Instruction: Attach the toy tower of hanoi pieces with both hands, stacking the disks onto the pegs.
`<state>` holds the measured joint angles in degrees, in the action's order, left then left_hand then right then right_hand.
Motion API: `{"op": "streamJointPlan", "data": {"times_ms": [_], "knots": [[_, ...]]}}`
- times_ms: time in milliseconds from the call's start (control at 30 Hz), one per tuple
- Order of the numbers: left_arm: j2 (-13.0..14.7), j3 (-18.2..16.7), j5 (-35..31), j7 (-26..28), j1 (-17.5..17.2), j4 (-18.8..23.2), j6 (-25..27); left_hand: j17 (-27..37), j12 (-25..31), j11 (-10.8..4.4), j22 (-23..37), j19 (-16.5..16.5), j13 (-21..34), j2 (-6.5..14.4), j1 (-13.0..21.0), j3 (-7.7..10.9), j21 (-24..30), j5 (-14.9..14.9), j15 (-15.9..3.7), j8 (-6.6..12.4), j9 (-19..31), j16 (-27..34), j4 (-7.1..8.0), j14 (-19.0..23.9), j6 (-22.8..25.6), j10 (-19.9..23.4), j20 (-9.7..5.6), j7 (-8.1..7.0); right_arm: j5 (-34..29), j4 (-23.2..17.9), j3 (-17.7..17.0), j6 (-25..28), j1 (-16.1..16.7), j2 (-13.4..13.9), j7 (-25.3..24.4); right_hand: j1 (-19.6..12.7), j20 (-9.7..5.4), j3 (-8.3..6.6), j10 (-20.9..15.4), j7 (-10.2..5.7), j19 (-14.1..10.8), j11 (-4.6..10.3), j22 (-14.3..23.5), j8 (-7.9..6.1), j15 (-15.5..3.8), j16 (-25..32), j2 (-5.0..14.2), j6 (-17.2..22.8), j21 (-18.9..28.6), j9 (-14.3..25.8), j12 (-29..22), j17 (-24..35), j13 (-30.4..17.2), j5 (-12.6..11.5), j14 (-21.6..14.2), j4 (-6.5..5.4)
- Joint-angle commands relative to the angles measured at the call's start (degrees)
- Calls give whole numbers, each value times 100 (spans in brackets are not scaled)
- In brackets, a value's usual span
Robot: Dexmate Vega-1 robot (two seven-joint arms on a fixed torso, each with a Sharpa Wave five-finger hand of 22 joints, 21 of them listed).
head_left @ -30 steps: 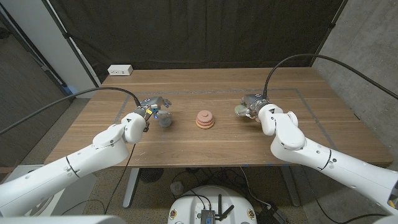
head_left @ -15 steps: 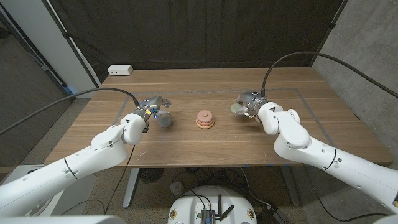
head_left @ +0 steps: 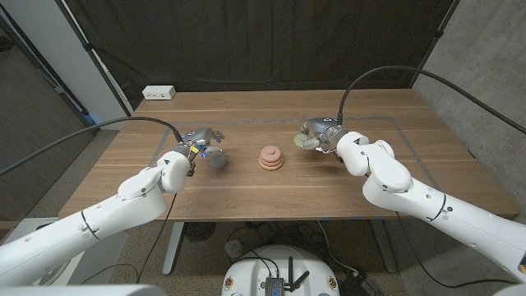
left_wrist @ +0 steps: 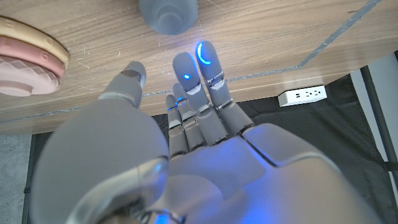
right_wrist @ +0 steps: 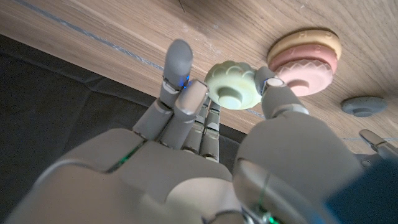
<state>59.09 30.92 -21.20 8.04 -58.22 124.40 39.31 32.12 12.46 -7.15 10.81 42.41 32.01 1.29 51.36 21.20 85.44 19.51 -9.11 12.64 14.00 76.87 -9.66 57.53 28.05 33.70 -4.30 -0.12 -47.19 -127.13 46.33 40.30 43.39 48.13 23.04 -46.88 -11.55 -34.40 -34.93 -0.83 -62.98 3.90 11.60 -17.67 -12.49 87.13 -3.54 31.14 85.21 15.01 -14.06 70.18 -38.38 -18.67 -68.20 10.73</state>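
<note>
Hanoi toy, desk (head_left: 246,193)
Right robot hand (head_left: 322,136) pinches pale green disk (right_wrist: 233,86) near pink stack (head_left: 270,158); left robot hand (head_left: 200,141), fingers apart, holds nothing beside grey piece (head_left: 219,161)

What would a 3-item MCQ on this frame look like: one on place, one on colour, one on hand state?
1. Where is the stack?
A. Between the two hands
B. At the table's far left corner
C. In the left hand

2. What colour is the disk in the right hand?
A. Red
B. Pale green
C. Black

3. What is the left hand doing?
A. Gripping the stack
B. Lifting the grey piece
C. Holding nothing, fingers apart

Key: 1 A, the head view shows it mid-table between both hands. 2 B, the right wrist view shows it pinched, pale green. 3 C, the left wrist view shows spread fingers short of the grey piece.
</note>
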Motion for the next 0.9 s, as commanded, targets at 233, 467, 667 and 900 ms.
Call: {"op": "streamJointPlan", "data": {"times_ms": [233, 467, 667, 900], "knots": [[10, -110, 101, 207, -150, -20, -68, 10, -16, -34, 14, 69, 15, -5, 73, 47, 36, 0, -349, -2, 14, 7, 12, 56, 72, 31, -754, -12, -80, 128, -95, -966, -197, -223, 201, -624, -120, -130, -392, -173, -61, 338, 26, -45, 0, 70, 567, 235, 29, 39, -19, 26, -36, -36, -68, -94], [-10, -125, 89, 316, -191, -38, -82, 6, -4, -38, 14, 77, 17, -11, 76, 53, 47, -5, -348, 6, 16, 8, 12, 61, 102, 76, -753, -8, -130, 198, -111, -1158, -248, -349, 282, -637, -119, -128, -402, -189, -64, 344, 30, -49, 1, 82, 569, 244, 34, 43, -10, 30, -47, -40, -81, -97], [12, -125, 95, 285, -184, -26, -65, 5, 6, -44, 12, 76, 23, -14, 85, 63, 52, -8, -349, 19, 20, 11, 10, 66, 144, 114, -754, -18, -167, 298, -72, -1373, -327, -479, 326, -647, -119, -126, -416, -184, -69, 345, 35, -49, 1, 89, 571, 246, 39, 44, 1, 32, -52, -44, -89, -102], [24, -120, 108, 256, -161, -53, -67, 5, -5, -43, 10, 74, 24, -17, 87, 74, 55, -11, -349, 16, 23, 14, 12, 71, 146, 113, -754, -19, -209, 455, -19, -1554, -437, -650, 378, -656, -119, -125, -423, -189, -66, 349, 35, -51, 2, 93, 575, 256, 40, 45, 9, 32, -65, -48, -94, -105]]}}
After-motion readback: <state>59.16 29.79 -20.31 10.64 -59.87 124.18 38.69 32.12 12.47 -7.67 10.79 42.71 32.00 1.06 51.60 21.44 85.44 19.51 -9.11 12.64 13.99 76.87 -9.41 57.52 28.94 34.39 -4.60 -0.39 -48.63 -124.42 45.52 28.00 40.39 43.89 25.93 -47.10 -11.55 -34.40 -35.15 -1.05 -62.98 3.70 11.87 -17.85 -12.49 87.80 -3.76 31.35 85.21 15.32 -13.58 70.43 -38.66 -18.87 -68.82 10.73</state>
